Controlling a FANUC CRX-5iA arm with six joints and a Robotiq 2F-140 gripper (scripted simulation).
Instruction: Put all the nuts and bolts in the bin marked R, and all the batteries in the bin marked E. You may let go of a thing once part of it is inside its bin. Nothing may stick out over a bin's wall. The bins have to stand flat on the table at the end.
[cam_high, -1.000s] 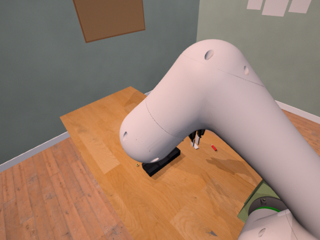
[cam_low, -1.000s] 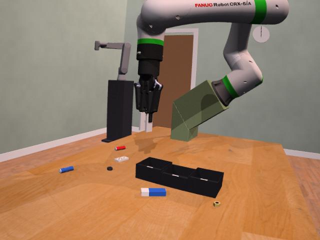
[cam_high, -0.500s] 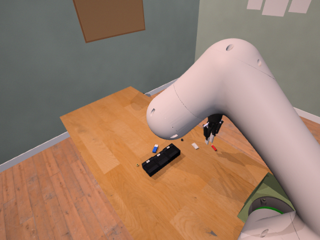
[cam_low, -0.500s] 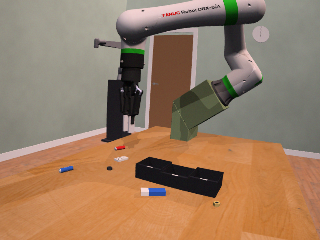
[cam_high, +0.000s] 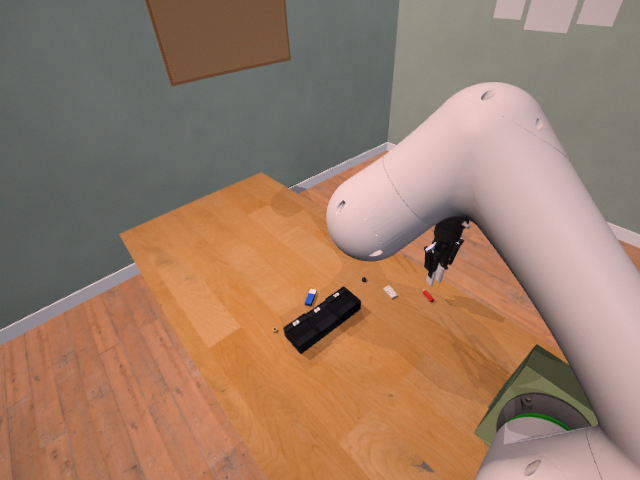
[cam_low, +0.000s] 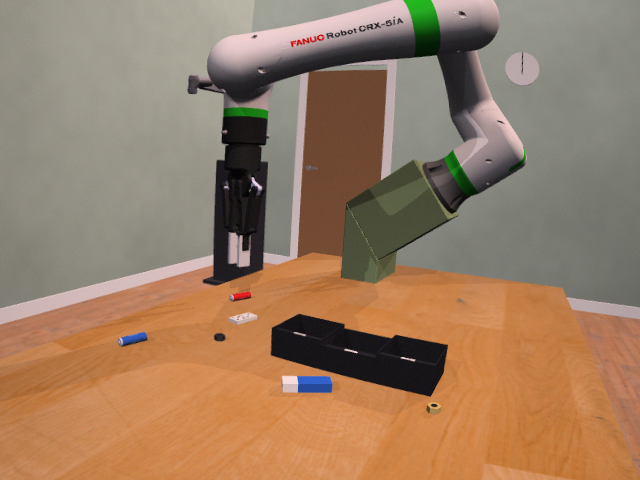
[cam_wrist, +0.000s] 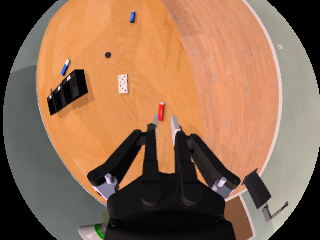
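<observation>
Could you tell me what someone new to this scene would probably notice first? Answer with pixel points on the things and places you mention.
Probably the big white arm (cam_high: 480, 170) (cam_low: 330, 38), which reaches over the wooden table with its black gripper (cam_high: 435, 281) (cam_low: 238, 265) (cam_wrist: 164, 120) above the far side in the exterior view. Next might come the row of three joined black bins (cam_high: 323, 320) (cam_low: 356, 367) (cam_wrist: 75, 97) on the table, then the small bright red battery (cam_high: 428, 295) (cam_low: 240, 296) (cam_wrist: 161, 111) lying near the white domino (cam_high: 390, 291) (cam_low: 242, 318) (cam_wrist: 123, 84).

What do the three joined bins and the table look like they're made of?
The bins look like matte black plastic: even color, straight thin walls, hardly any shine; painted metal can't be ruled out. The table looks like wood with a satin finish, going by its orange-brown grain and joined planks, though it could be a printed laminate.
</observation>
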